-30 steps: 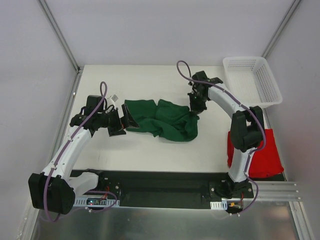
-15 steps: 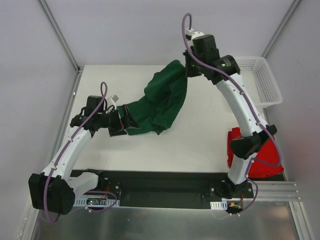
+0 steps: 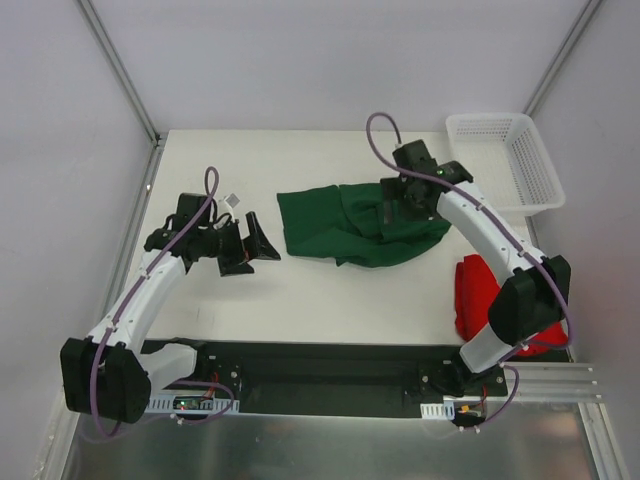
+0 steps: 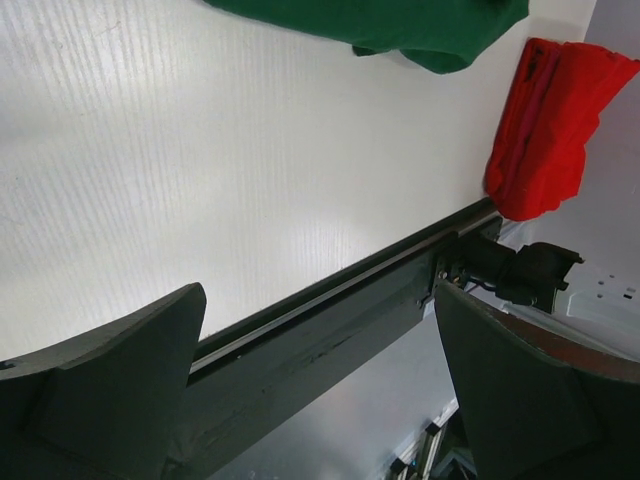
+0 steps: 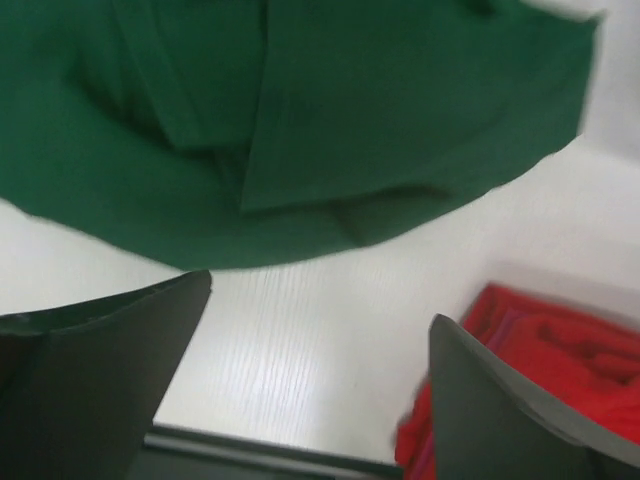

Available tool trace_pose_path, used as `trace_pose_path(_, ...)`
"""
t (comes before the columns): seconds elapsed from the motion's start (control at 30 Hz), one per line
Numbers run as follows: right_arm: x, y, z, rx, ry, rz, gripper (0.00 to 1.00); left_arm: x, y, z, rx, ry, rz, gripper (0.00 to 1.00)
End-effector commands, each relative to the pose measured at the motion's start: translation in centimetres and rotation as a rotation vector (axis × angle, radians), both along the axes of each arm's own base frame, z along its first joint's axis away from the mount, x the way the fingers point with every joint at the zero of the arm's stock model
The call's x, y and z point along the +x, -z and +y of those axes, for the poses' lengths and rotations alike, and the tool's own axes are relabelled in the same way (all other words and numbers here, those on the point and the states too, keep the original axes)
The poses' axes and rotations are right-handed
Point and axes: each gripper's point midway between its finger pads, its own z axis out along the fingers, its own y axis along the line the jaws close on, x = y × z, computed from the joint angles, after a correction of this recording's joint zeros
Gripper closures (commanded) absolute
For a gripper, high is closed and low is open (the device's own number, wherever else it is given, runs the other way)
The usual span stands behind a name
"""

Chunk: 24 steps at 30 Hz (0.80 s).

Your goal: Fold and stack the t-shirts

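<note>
Left arm (image 3: pixel 150 290) is raised over the white desk (image 3: pixel 330 295), left fingers (image 4: pixel 110 385) wide and empty beside the crumpled green cotton t-shirt (image 3: pixel 330 225); right arm (image 3: pixel 490 232) arches above it, right fingers (image 5: pixel 90 380) wide, empty.

The green t-shirt (image 3: pixel 355 225) is soft matt cloth, creased and rumpled. The red t-shirt (image 3: pixel 478 295) at 4 o'clock is the same dull knit. The counter (image 4: pixel 200 180) is matt white with a fine ribbed grain. At 1 o'clock the basket (image 3: pixel 505 160) is white perforated plastic. The jaws of the left gripper (image 4: pixel 315 300) look like matt black plastic, and the rail (image 3: pixel 330 350) at 6 o'clock like dark metal with a slight sheen.
</note>
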Motion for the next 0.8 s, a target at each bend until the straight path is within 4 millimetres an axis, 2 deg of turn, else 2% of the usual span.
trace_pose_path(0.0,-2.9,-0.8,5.3,0.237,-0.111,-0.007,0.04,2.9,-0.6,-0.3,0.008,0.019,-0.021,0.01)
trace_pose_path(0.03,-3.2,-0.4,5.4,0.230,-0.114,0.007,0.04,3.8,0.4,-0.4,0.020,0.025,0.016,0.01)
trace_pose_path(0.07,-3.6,-0.3,5.7,0.227,-0.143,0.019,0.04,5.1,-0.3,-0.6,0.020,0.021,-0.001,0.01)
trace_pose_path(0.1,-3.7,-0.6,5.9,0.235,-0.160,0.019,0.04,5.8,-0.2,-0.8,0.016,0.025,0.007,0.01)
trace_pose_path(0.13,-3.6,-1.1,6.0,0.240,-0.167,0.009,0.04,7.0,0.8,-1.0,0.018,0.031,0.035,0.01)
trace_pose_path(0.2,-3.7,-1.7,5.9,0.228,-0.185,0.007,0.04,9.1,0.4,-1.6,0.002,0.039,0.015,0.01)
trace_pose_path(0.23,-3.8,-1.9,5.8,0.222,-0.188,0.005,0.04,10.0,1.6,-1.9,0.000,0.047,0.042,0.01)
trace_pose_path(0.3,-3.9,-3.0,5.7,0.218,-0.215,-0.002,0.04,12.1,1.6,-2.2,-0.008,0.051,0.019,0.01)
trace_pose_path(0.33,-4.2,-3.3,5.7,0.216,-0.222,0.004,0.04,12.7,3.1,-2.6,-0.014,0.065,0.054,0.01)
trace_pose_path(0.37,-4.1,-3.8,5.6,0.218,-0.224,-0.008,0.04,13.9,2.9,-2.8,-0.021,0.068,0.032,0.01)
trace_pose_path(0.4,-4.2,-4.1,5.6,0.217,-0.234,-0.009,0.04,14.5,3.5,-3.0,-0.022,0.070,0.045,0.01)
trace_pose_path(0.43,-4.5,-4.3,5.6,0.217,-0.241,-0.005,0.04,15.0,5.1,-3.1,-0.021,0.071,0.081,0.01)
trace_pose_path(0.5,-4.7,-4.6,5.4,0.215,-0.248,-0.004,0.04,16.4,5.6,-3.5,-0.032,0.072,0.087,0.01)
trace_pose_path(0.53,-5.0,-4.6,5.3,0.212,-0.252,0.002,0.04,16.9,7.0,-3.6,-0.031,0.066,0.122,0.01)
trace_pose_path(0.6,-5.5,-4.5,5.2,0.213,-0.257,0.015,0.04,18.1,7.1,-4.0,-0.053,0.058,0.131,0.01)
trace_pose_path(0.63,-5.8,-4.3,5.1,0.209,-0.258,0.023,0.04,18.4,8.0,-4.2,-0.056,0.054,0.155,0.01)
trace_pose_path(0.77,-6.3,-4.5,4.6,0.205,-0.260,0.014,0.04,20.0,7.9,-5.2,-0.080,0.048,0.160,0.01)
